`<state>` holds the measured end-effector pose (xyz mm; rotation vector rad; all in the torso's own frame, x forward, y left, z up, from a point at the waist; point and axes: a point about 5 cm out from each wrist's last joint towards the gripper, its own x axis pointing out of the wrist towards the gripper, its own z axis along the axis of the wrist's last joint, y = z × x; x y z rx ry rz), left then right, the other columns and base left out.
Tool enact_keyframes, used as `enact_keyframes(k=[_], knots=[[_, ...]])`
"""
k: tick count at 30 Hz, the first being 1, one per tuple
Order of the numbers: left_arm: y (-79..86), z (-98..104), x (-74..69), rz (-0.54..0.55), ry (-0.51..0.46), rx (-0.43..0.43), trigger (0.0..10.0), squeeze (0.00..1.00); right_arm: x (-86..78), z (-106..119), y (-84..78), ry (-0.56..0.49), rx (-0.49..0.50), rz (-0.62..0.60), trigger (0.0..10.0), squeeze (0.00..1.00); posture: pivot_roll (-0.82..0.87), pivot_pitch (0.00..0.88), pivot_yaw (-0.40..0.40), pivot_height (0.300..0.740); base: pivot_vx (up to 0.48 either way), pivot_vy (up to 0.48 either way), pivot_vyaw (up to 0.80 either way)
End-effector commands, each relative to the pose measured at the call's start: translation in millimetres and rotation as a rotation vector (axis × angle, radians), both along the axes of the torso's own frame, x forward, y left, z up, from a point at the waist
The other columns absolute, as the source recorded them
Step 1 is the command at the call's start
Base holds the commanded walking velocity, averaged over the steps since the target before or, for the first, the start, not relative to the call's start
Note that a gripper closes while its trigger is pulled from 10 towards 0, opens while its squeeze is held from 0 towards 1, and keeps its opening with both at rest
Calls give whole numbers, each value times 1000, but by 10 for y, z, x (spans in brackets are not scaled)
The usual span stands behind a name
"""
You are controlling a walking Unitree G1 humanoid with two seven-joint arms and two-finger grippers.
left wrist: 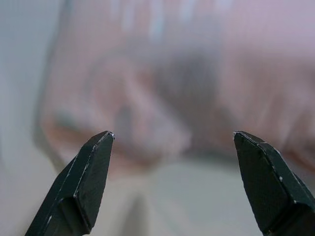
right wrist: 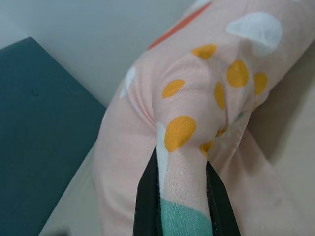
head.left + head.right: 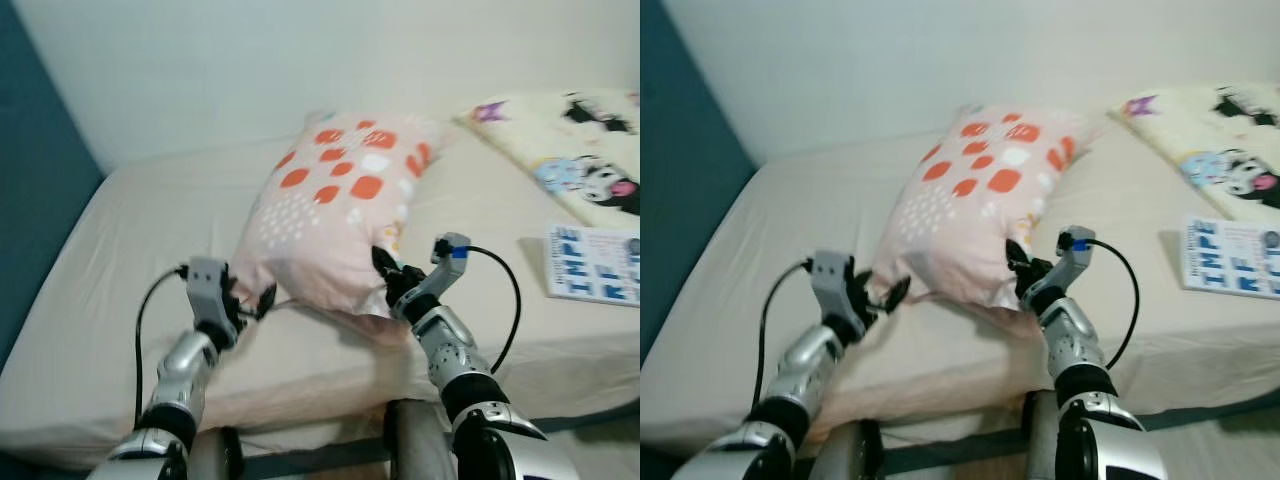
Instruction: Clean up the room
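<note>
A pink pillow [image 3: 335,205] with orange and white spots lies tilted on the beige bed [image 3: 150,230], its near edge lifted. My right gripper [image 3: 385,275] is shut on the pillow's near right corner; the wrist view shows the fabric [image 2: 182,167] pinched between the black fingers [image 2: 146,196]. At the pillow's near left corner my left gripper [image 3: 255,300] is open, and its two fingertips [image 1: 96,162] stand wide apart just short of the blurred pink cloth [image 1: 167,98].
A cream pillow with cartoon figures [image 3: 575,150] lies at the bed's far right. A blue-and-white booklet [image 3: 592,263] rests near the right edge. A dark teal headboard [image 3: 35,180] borders the bed on the left; a pale wall stands behind.
</note>
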<state>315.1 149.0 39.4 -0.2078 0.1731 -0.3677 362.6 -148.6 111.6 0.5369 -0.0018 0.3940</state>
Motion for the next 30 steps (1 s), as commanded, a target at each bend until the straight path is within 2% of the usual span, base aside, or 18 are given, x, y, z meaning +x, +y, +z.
enact_keyframes(k=[1,10,14,15,22,25,26,27,30], knots=[[71,-138,-100,27,60,9,10000,0,-30,-4,147,-18,15,67,0,0,-62,2,42,587,0,0,0],[261,-246,-185,97,119,44,10000,0,-1,62,194,-36,30,87,0,0,-49,0,37,622,0,0,0],[371,-386,-299,148,202,80,10000,0,24,136,198,-59,39,87,0,0,-53,0,38,637,0,0,0],[416,-494,-400,174,263,93,10000,0,30,177,208,-75,41,91,0,0,-56,0,40,647,0,0,0],[450,-606,-514,197,328,109,10000,0,38,214,223,-89,46,99,0,0,-61,0,40,662,0,0,0],[531,-821,-775,241,459,145,10000,0,38,240,301,-102,46,133,0,0,-64,0,39,676,0,0,0],[552,-864,-835,249,487,153,10000,0,35,237,322,-101,43,141,0,0,-64,0,39,681,0,0,0],[552,-864,-835,249,487,153,10000,0,35,237,322,-101,43,141,0,0,-64,0,39,681,0,0,0],[646,-980,-1025,290,567,173,10000,0,15,214,381,-98,32,166,0,0,-64,0,38,696,0,0,0]])
